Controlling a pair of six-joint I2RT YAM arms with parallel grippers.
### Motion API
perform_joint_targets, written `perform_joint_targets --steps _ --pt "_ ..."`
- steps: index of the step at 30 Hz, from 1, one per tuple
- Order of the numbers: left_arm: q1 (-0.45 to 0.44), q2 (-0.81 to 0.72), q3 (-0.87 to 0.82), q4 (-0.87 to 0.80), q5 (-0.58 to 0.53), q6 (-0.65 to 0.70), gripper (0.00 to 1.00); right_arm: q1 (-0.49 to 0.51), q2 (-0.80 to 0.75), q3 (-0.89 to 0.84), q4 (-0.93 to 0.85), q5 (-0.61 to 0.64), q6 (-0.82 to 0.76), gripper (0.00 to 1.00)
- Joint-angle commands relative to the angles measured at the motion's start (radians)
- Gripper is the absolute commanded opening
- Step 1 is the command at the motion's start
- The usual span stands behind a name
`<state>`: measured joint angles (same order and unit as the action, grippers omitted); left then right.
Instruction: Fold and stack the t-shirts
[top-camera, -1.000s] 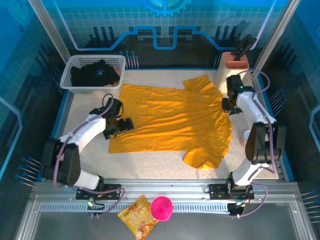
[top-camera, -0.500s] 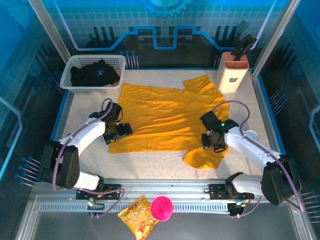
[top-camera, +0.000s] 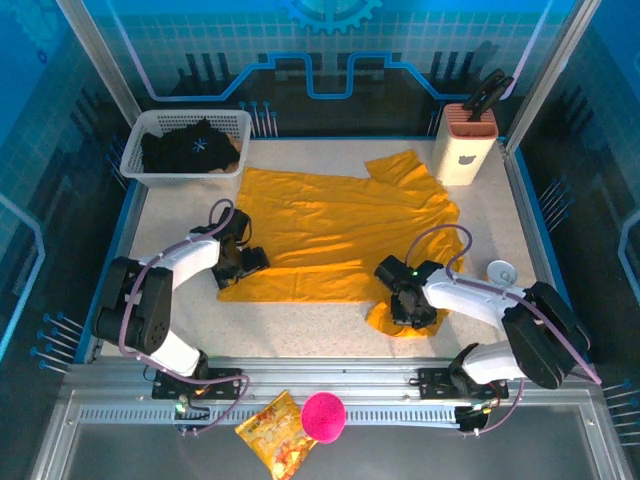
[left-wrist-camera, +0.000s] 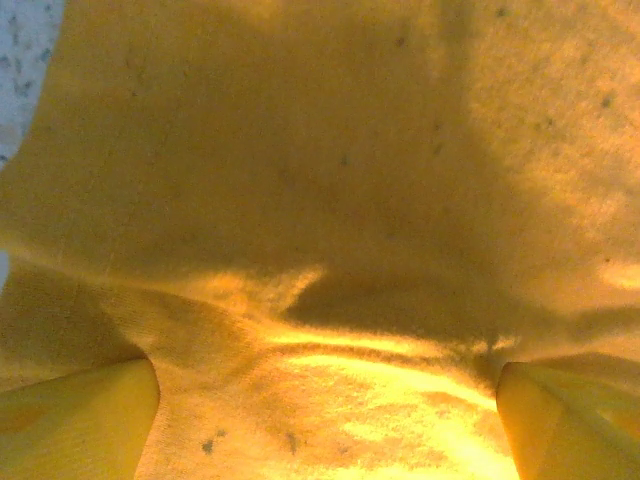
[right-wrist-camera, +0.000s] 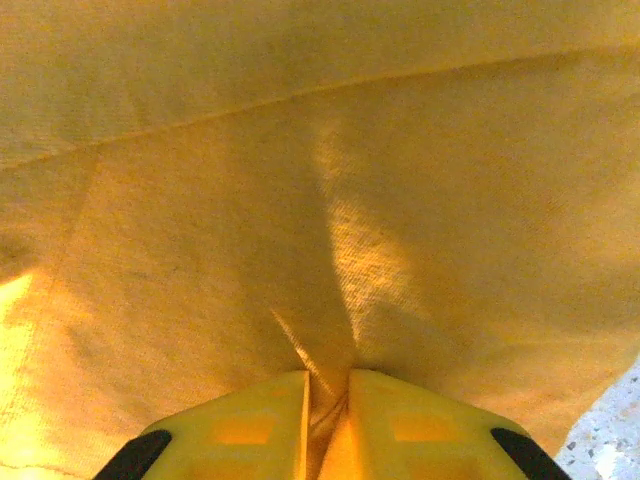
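**Both arms low on the orange t-shirt**

The left arm lies bent and low over the table. The left gripper (top-camera: 247, 262) rests on the near-left corner of the orange t-shirt (top-camera: 340, 225). In the left wrist view its fingers (left-wrist-camera: 80, 420) stand wide apart on the spread cloth, so the jaws are open and hold nothing. The right arm reaches to the left from its base, also low, and the right gripper (top-camera: 408, 305) is at the near sleeve. In the right wrist view its fingers (right-wrist-camera: 250, 420) are almost together and pinch a small fold of the orange cloth.

The table (top-camera: 300, 325) is pale and speckled, with blue panels (top-camera: 330, 50) behind it. The orange t-shirt lies flat in the middle, a little wrinkled. The black t-shirt (top-camera: 190, 150) lies crumpled in a white basket (top-camera: 133, 152) at the far-left corner. A knife block (top-camera: 465, 150) stands at the far right, just beside the far sleeve. A small white round thing (top-camera: 500, 271) lies near the right edge. In front of the arm bases, a snack bag (top-camera: 275, 437) and a pink ball (top-camera: 323, 415) touch each other.
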<state>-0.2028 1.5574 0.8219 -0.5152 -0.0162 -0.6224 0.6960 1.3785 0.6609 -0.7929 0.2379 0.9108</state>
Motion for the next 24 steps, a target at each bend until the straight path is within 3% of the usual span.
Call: perform_joint_targets --steps 1,8,12,16,17,21,24 --pt "0.005 0.041 -0.006 0.03 -0.011 -0.016 0.88 0.02 0.053 0.036 -0.036 0.06 0.027 0.19" --pt "0.002 0.033 -0.04 0.027 0.001 -0.018 0.88 0.068 0.088 0.118 -0.141 0.022 -0.008 0.15" --pt "0.001 0.022 -0.05 0.024 0.017 -0.013 0.89 0.124 0.067 0.114 -0.162 -0.007 0.051 0.0" --pt "0.002 0.018 -0.057 0.032 0.031 -0.004 0.88 0.157 0.007 0.102 -0.197 0.021 0.107 0.0" --pt "0.002 0.018 -0.057 0.032 0.034 -0.001 0.89 0.158 -0.011 0.103 -0.215 0.025 0.117 0.01" --pt "0.0 0.015 -0.056 0.041 0.044 0.003 0.88 0.155 -0.074 0.108 -0.256 0.068 0.144 0.26" --pt "0.0 0.019 -0.055 0.05 0.051 -0.001 0.88 0.135 -0.07 0.105 -0.241 0.062 0.139 0.34"
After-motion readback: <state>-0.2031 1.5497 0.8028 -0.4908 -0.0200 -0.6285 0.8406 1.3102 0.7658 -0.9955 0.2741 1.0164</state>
